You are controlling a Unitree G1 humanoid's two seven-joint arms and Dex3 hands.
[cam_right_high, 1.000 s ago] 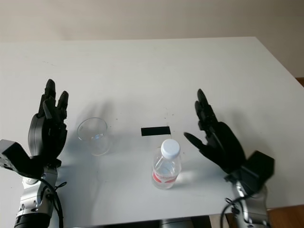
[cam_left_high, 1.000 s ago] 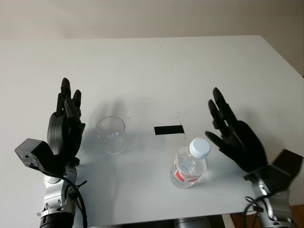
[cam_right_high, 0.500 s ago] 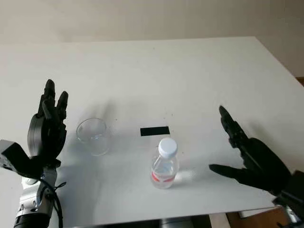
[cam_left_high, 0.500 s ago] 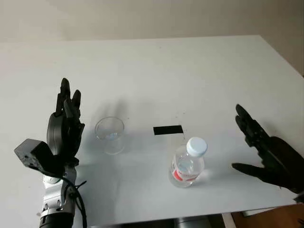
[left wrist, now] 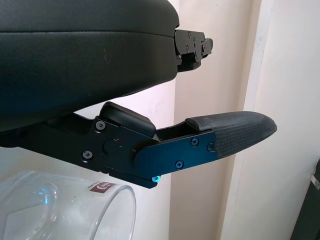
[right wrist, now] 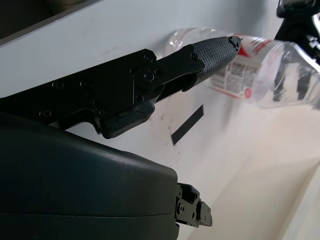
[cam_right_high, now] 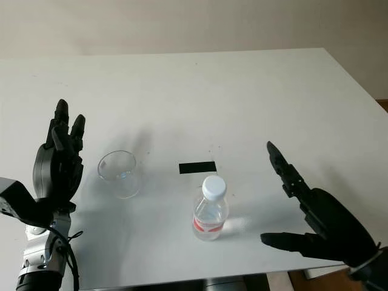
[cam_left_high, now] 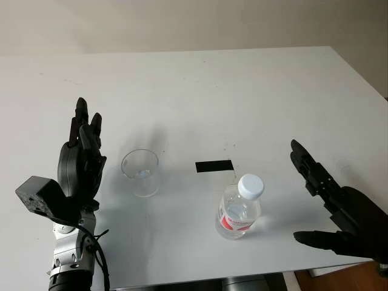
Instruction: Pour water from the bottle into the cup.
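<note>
The right hand (cam_left_high: 339, 209) is open and holds nothing, poised at the near right corner of the table (cam_left_high: 242, 85) with its palm turned inward and its fingers (cam_left_high: 309, 170) reaching away from the robot. Straight off that palm, toward the robot's left, stands the bottle (cam_left_high: 239, 209), apart from the hand with bare tabletop between them. It is upright, its long axis vertical, white cap (cam_left_high: 251, 186) still on and red-banded label low on the body. In the right wrist view a fingertip (right wrist: 215, 47) points at the labelled bottle, which suggests the hand is already lined up with the body rather than the cap. This hand is plainly the nearer one to the bottle, so the coming move looks like a sideways close toward the robot's left, wrapping the bottle's side at mid-height. Just beyond the bottle lies a strip of black tape (cam_left_high: 214, 165). Farther to the left stands the clear cup (cam_left_high: 140, 172), upright, well apart from the bottle. The left hand (cam_left_high: 82, 163), also open and empty, is held upright just beside the cup on its outer side, palm facing it, close but not touching as far as the head views show.
</note>
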